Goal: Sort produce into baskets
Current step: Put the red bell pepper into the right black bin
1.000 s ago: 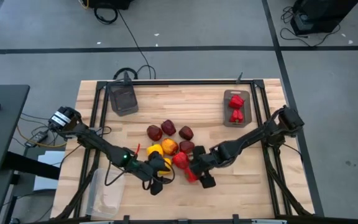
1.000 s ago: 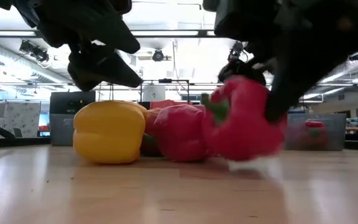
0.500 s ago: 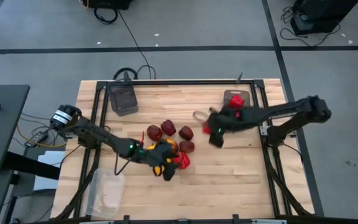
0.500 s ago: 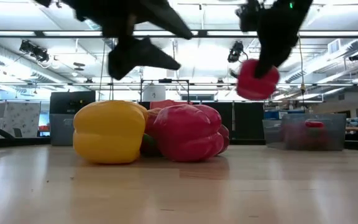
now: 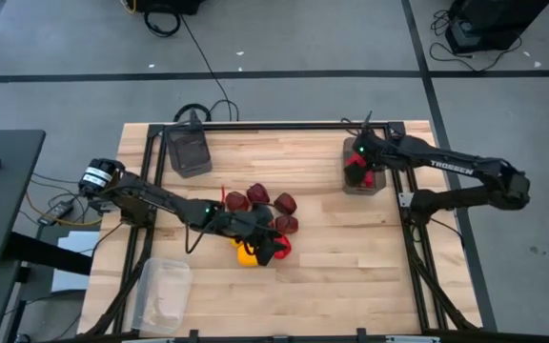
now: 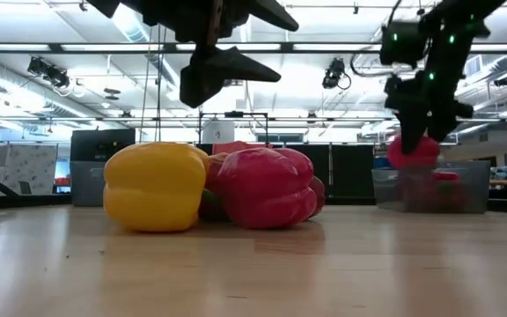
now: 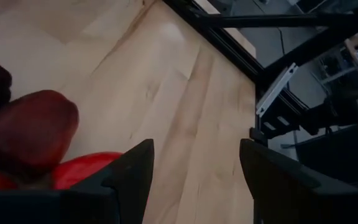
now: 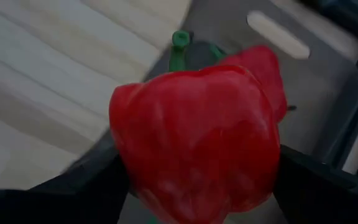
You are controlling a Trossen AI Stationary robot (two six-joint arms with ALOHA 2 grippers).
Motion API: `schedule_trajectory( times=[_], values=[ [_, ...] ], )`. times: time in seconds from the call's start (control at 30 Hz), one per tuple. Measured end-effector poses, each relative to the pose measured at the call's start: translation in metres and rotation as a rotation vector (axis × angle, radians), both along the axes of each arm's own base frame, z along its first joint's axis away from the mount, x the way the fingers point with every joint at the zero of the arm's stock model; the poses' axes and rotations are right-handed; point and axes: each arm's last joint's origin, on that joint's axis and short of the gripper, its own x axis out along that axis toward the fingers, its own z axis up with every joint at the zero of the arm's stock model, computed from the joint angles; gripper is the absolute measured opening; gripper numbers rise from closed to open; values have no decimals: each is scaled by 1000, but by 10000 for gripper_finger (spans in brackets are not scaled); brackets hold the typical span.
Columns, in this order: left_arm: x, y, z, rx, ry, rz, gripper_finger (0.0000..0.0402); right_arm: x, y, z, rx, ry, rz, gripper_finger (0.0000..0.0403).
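Sorting partly done: right hand [image 5: 355, 160] grips a red pepper [image 8: 197, 146] over the grey basket [image 5: 362, 185] already holding red. Left hand [image 7: 194, 171], open and empty, hovers over the pile [image 5: 260, 219]; other baskets look unfilled.

The table [image 5: 351, 267] at the centre of the high view is pale wood, plank-jointed with a smooth satin sheen. A matt black metal frame [image 5: 284, 125] edges it. The red pepper [image 8: 197, 143] filling the right wrist view is glossy and smooth, like plastic; the yellow pepper [image 6: 155, 187] at left in the low view shines the same way. The grey tub [image 5: 189, 152] at upper left is dark translucent plastic; the clear tub [image 5: 163, 295] at lower left is colourless plastic.
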Motion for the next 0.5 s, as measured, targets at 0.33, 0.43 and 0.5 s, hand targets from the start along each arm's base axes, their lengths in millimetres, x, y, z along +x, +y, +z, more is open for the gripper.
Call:
schedule_trajectory(
  times=[0.33, 0.43, 0.5],
  values=[
    [-4, 5, -9, 6, 108, 28, 242, -17, -17, 0, -95, 91, -31, 368],
    [-7, 5, -9, 4, 140, -19, 242, -21, -19, 3, -71, 32, -64, 387],
    [-9, 4, -5, 32, 125, -51, 242, -21, -19, 4, -29, -22, -70, 396]
  ],
)
